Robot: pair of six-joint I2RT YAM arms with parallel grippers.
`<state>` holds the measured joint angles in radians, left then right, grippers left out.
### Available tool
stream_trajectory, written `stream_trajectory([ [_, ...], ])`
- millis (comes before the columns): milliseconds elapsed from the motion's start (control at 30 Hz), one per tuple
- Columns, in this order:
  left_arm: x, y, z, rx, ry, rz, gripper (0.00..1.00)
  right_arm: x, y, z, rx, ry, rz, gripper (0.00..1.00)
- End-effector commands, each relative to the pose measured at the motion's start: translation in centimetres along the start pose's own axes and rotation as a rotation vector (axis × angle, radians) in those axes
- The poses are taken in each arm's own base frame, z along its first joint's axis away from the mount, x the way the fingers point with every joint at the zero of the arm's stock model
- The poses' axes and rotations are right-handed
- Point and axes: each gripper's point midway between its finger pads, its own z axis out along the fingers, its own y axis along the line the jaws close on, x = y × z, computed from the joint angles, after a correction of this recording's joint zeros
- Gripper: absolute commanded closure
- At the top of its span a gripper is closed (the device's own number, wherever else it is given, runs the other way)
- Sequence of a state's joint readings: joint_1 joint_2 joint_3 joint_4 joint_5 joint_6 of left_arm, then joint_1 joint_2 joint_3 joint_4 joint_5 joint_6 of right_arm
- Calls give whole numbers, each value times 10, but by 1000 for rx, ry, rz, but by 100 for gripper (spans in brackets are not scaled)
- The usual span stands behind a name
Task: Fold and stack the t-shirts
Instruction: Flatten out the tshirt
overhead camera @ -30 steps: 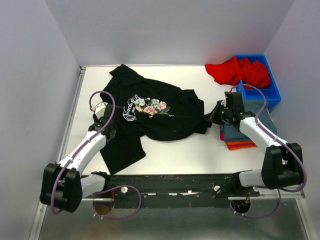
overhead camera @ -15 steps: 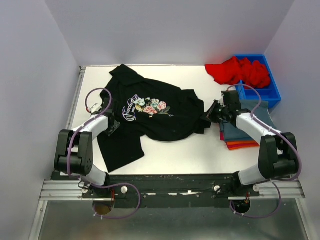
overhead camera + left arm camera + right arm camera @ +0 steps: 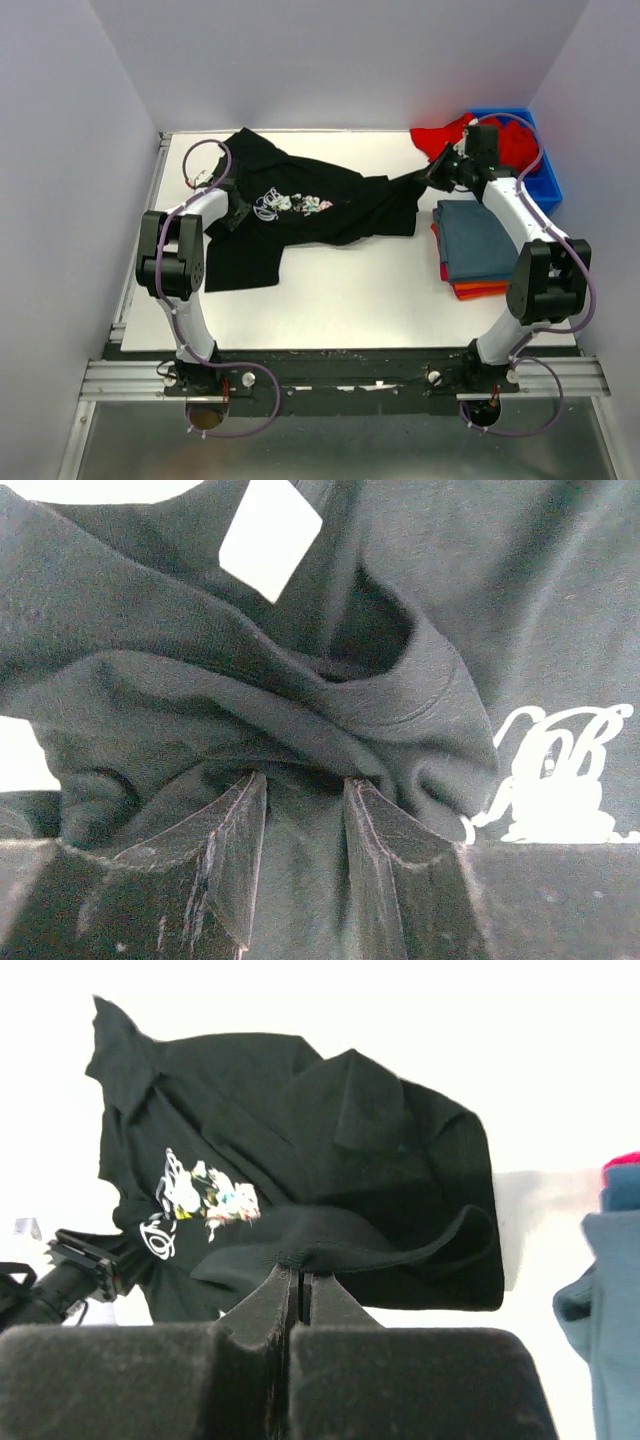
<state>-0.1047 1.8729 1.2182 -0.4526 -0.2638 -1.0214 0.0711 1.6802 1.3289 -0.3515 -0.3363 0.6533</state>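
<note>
So here's where we're at: the black t-shirt (image 3: pixel 330 205) is strung out across the far half of the table (image 3: pixel 350 295), held by just the right arm. Our left end effector (image 3: pixel 302 780) has its fingers (image 3: pixel 232 852) apart, so it's just resting on the shirt over by the far left side of the table, right next to the white lettering of the chest print (image 3: pixel 550 775). Our right end effector (image 3: pixel 294 1266) is clenched flat on a thin fold of the same shirt's edge, up toward the far right part of the table. The print faces up but looks scrunched, and one loose part of the shirt trails down along the left edge toward us.

Other stuff: the red t-shirt (image 3: pixel 450 135) sits crumpled at the far right corner, partly draped over the rim of the blue bin (image 3: pixel 548 180). Along the right edge there's a folded stack with the slate-blue t-shirt (image 3: pixel 480 232) on top and the orange t-shirt (image 3: pixel 482 291) peeking out underneath on the near side
</note>
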Motion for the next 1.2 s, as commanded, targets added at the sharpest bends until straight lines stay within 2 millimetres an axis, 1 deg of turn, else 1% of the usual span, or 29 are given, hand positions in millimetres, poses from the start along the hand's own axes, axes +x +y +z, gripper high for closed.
stream_trajectory([
  [0, -13, -48, 0, 108, 22, -14, 55, -26, 4, -23, -7, -21, 6, 99],
  [67, -29, -51, -19, 102, -10, 15, 55, -26, 4, -32, 3, -24, -5, 99],
  [100, -35, -48, -29, 101, -31, 29, 55, -21, 3, -37, 7, -11, -6, 99],
  [167, -43, -38, -49, 101, -76, 49, 53, -3, 0, -40, -20, 17, 10, 99],
  [233, -46, -23, -68, 103, -103, 61, 53, 18, -4, -41, -51, 42, 26, 99],
  [267, -42, -13, -73, 92, -100, 69, 52, 28, -7, -42, -70, 50, 31, 99],
  [300, -38, -4, -79, 87, -96, 74, 52, 33, -10, -43, -77, 43, 28, 99],
  [333, -31, 8, -80, 76, -86, 77, 52, 39, -16, -45, -66, 32, 26, 99],
  [400, -22, 25, -86, 86, -86, 84, 50, 46, -26, -44, -48, 21, 14, 99],
  [467, -14, 44, -86, 78, -91, 78, 45, 52, -31, -43, -39, 32, 9, 99],
  [500, -14, 53, -84, 73, -101, 72, 40, 54, -31, -42, -47, 40, 12, 99],
  [533, -12, 60, -82, 72, -105, 69, 39, 57, -30, -41, -61, 50, 15, 99],
  [700, -3, 87, -68, 25, -66, 67, 28, 62, -31, -39, -80, 58, 22, 99],
  [800, 5, 91, -58, 26, -39, 80, 27, 63, -28, -37, -99, 64, 27, 99],
  [933, 14, 86, -47, 41, 3, 101, 27, 63, -23, -36, -122, 71, 34, 99],
  [1033, 24, 85, -40, 43, 55, 113, 27, 63, -22, -35, -126, 73, 32, 99],
  [1167, 39, 101, -42, 2, 104, 115, 27, 63, -21, -36, -131, 73, 30, 99],
])
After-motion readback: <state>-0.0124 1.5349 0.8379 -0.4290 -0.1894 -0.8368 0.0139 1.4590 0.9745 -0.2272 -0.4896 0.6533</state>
